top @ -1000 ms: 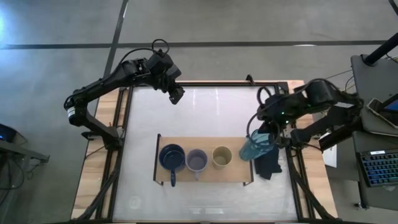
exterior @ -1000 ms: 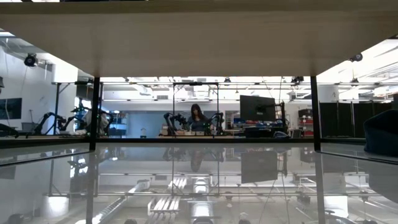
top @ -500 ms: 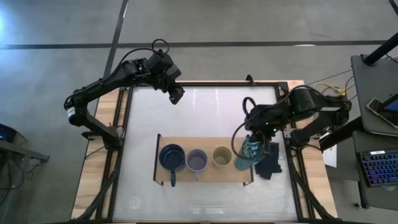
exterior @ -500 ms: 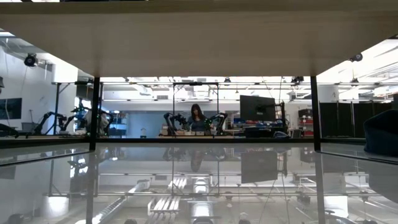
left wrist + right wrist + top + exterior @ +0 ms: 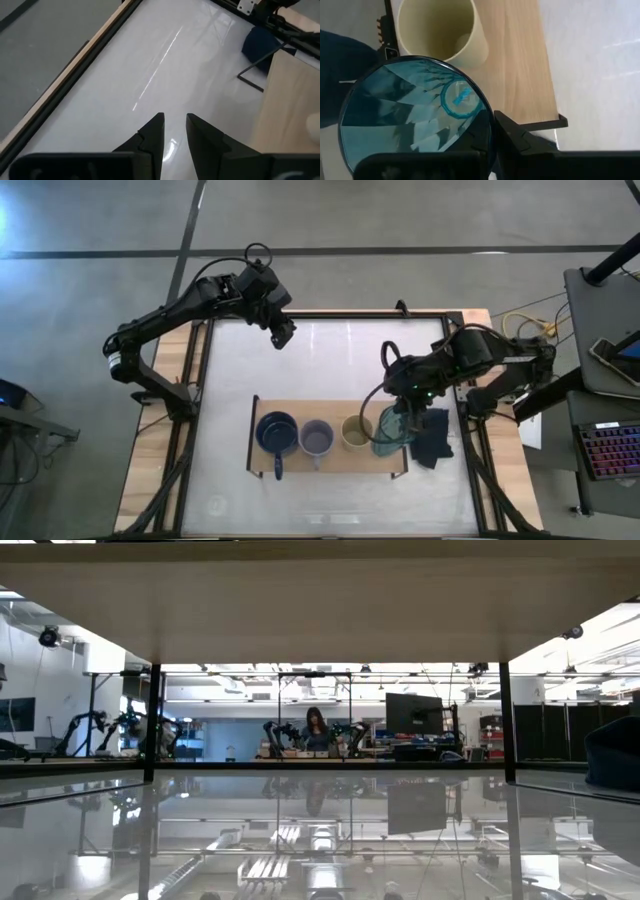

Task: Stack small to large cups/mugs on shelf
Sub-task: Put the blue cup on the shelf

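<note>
White tabletop [image 5: 330,365] is shown bearing the wooden shelf [image 5: 330,463], where a teal tumbler [image 5: 392,432] is held clamped by the right gripper [image 5: 404,420] beside the tan cup [image 5: 356,431], grey mug [image 5: 317,440] and navy mug [image 5: 277,432], while the left gripper [image 5: 283,335], fingers slightly parted, is kept at the far edge.

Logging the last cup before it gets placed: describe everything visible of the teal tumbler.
The teal tumbler is translucent blue-green with a faceted wall, a round open mouth and a small round base seen through it. It has no handle. The right gripper holds it by the rim, one finger inside and one outside, mouth up. It is at the right end of the shelf, beside the tan cup. Whether its base rests on the board cannot be told.
</note>
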